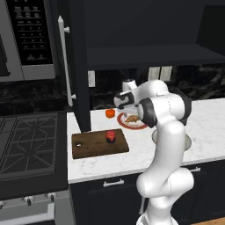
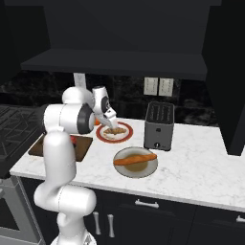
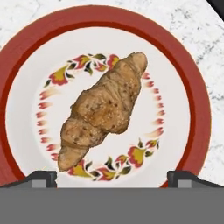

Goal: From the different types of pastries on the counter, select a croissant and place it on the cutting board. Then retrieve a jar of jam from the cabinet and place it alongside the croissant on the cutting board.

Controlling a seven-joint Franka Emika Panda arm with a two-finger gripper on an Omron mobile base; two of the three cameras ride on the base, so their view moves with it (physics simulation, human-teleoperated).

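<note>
The arm rises from the base in front of the counter point(image 1: 202, 127), folds at the elbow and reaches forward and down, so the wrist hangs over a red-rimmed plate point(image 3: 192, 87) with the gripper point(image 2: 113, 127) pointing at it from above. In the hand view the two dark fingertips point(image 3: 41, 178) sit far apart at the bottom edge, spread wide with nothing between them; they hover above the plate and touch neither it nor the pastry.

The croissant point(image 3: 103, 109) lies directly ahead of the fingers, in the middle of the plate's flowered ring, slanting across the gap between the tips with its thinner end nearer the left fingertip. It reaches as far left as the left fingertip.

Seen from the right base view, the long orange stick pastry point(image 2: 135, 159) rests on a second, grey plate point(image 2: 143, 171), nearer the robot and to the right of the fingers. A toaster point(image 2: 159, 125) stands just beyond that plate.

In the left base view, the cutting board point(image 1: 90, 147) lies to the left of the fingers, nearer the counter's front edge, and the jar of jam point(image 1: 110, 136) stands upright on it. A plain orange-red round object point(image 1: 110, 113) sits on the counter just left of the red-rimmed plate. The cabinet point(image 1: 79, 66) door stands open beyond the board, its white handle point(image 1: 65, 61) facing out.
</note>
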